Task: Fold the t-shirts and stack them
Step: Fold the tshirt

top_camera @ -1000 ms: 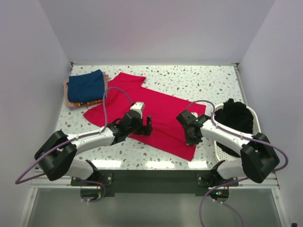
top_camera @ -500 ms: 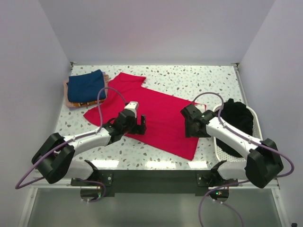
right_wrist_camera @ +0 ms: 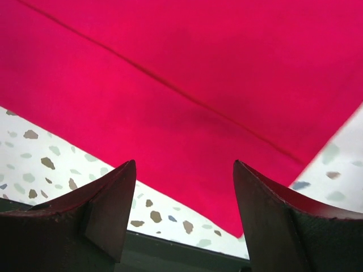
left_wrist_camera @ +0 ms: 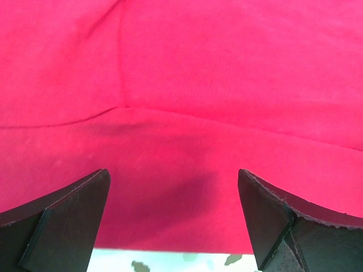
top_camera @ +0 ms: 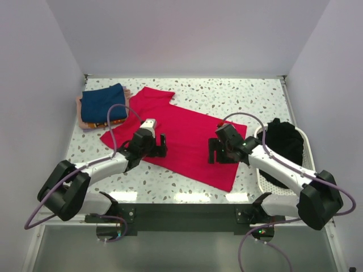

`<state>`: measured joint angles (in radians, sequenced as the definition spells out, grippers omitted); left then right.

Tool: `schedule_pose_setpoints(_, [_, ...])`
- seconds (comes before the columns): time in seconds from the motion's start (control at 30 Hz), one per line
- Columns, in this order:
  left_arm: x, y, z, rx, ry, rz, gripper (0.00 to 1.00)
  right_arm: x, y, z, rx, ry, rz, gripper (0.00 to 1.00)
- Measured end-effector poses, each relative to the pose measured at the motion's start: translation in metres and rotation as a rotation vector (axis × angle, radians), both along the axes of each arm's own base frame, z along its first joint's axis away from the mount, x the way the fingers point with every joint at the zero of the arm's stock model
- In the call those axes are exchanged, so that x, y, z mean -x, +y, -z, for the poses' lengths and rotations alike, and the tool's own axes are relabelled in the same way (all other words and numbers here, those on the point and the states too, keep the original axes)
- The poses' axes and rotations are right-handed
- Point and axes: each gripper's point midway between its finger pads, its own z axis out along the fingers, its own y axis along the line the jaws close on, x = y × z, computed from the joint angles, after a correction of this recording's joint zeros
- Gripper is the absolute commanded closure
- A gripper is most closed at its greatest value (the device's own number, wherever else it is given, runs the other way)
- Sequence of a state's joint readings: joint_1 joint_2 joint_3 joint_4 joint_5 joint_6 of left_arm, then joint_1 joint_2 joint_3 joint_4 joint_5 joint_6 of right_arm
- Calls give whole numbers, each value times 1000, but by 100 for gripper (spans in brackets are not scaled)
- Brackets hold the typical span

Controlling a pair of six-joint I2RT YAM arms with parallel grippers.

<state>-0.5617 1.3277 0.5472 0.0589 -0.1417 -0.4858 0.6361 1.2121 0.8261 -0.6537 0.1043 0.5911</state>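
Note:
A crimson-red t-shirt (top_camera: 187,133) lies spread flat and slanted across the middle of the table. My left gripper (top_camera: 159,145) hovers open over its near-left part, and in the left wrist view the red cloth (left_wrist_camera: 187,85) fills the frame beyond the empty left gripper (left_wrist_camera: 173,218). My right gripper (top_camera: 215,152) stands open above the shirt's near-right part. The right wrist view shows the red cloth (right_wrist_camera: 198,73) with its hem past the empty right gripper (right_wrist_camera: 184,198). A folded navy t-shirt (top_camera: 103,102) rests on a pale pink one (top_camera: 83,121) at the back left.
A white perforated basket (top_camera: 264,180) at the right edge holds black t-shirts (top_camera: 283,140). Speckled table (top_camera: 227,96) shows behind the red shirt and along the near edge (right_wrist_camera: 51,164). Walls close in the left, back and right sides.
My right gripper has opened, letting go of the red shirt's near-right part, and shifted left over the cloth. The left gripper, still open, has drifted left along the shirt.

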Motion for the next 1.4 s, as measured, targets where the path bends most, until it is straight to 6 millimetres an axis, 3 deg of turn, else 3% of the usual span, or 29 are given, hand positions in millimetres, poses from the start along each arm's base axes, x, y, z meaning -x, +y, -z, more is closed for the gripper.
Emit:
schedule_pose_setpoints(0.2, [-3, -7, 12, 23, -2, 17, 0, 0, 19, 31, -11, 84, -44, 27])
schedule_pose_setpoints(0.5, [1, -8, 17, 97, -44, -9, 0, 11, 5, 71, 75, 198, -22, 23])
schedule_pose_setpoints(0.67, [12, -13, 15, 162, -56, -13, 0, -1, -10, 70, 58, 194, 43, 21])
schedule_pose_setpoints(0.87, [39, -47, 13, 223, -30, 59, 0, -7, -40, 71, 92, 189, 110, 18])
schedule_pose_setpoints(1.07, [67, -59, 10, 282, 13, 84, 0, -7, -55, 72, 126, 194, 128, 18])
schedule_pose_setpoints(1.27, [94, -61, 7, 286, 73, 114, 0, -6, -58, 68, 140, 205, 119, 19])
schedule_pose_setpoints(1.4, [98, -50, 2, 213, 102, 93, 0, -21, -51, 47, 120, 154, 104, 18])
